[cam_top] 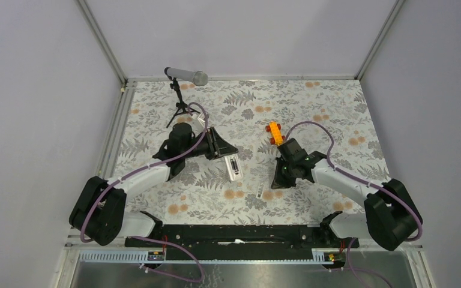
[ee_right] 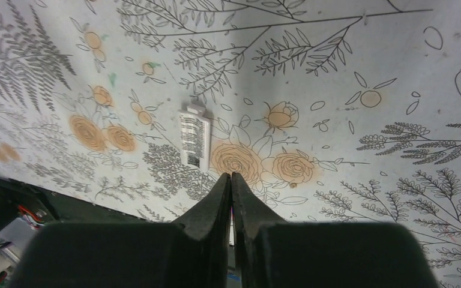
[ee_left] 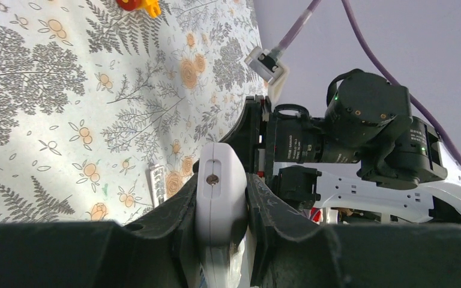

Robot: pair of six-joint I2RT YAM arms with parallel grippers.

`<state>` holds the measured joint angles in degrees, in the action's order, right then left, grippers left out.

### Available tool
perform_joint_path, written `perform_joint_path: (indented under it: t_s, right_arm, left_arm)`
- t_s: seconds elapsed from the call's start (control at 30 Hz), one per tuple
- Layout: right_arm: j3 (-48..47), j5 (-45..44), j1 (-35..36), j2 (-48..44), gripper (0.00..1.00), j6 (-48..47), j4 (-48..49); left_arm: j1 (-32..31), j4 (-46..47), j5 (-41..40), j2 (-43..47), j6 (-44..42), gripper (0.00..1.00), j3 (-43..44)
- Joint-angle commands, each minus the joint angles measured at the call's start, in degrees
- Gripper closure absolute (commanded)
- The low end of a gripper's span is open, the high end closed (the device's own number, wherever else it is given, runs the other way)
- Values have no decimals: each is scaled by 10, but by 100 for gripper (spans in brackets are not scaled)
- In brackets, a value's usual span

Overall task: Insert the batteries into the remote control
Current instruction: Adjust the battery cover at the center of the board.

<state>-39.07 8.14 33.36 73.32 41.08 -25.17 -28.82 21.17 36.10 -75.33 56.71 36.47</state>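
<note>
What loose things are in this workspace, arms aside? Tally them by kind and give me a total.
Remote control: 1, clamped in the left gripper
Small flat white cover piece: 1
Orange toy car: 1
Microphone on a tripod: 1
Batteries: 0 that I can make out
Total: 4

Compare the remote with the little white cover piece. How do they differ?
The remote is clamped in the left end effector; the cover lies loose and flat on the table. The remote is clearly longer and thicker than the cover. Both are white and roughly rectangular.
</note>
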Motion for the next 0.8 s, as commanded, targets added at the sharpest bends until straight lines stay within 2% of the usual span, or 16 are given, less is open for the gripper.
perform_joint_path:
  t_s: [0.0,0.5,0.6,0.77]
  right_arm:
    - [-4,-23,11,12,92,-6,-17]
    - [-52,79,53,144,92,-36,20]
    - [-61,104,58,176,93,-27,58]
    - [-74,159,62,221,93,8,188]
  left_arm:
    - [10,9,-9,17,-14,100,-1]
    - [54,-34,-23,60,-35,100,-3]
    - [65,-38,-15,60,-36,100,1]
    - [84,-50,-14,67,-38,100,6]
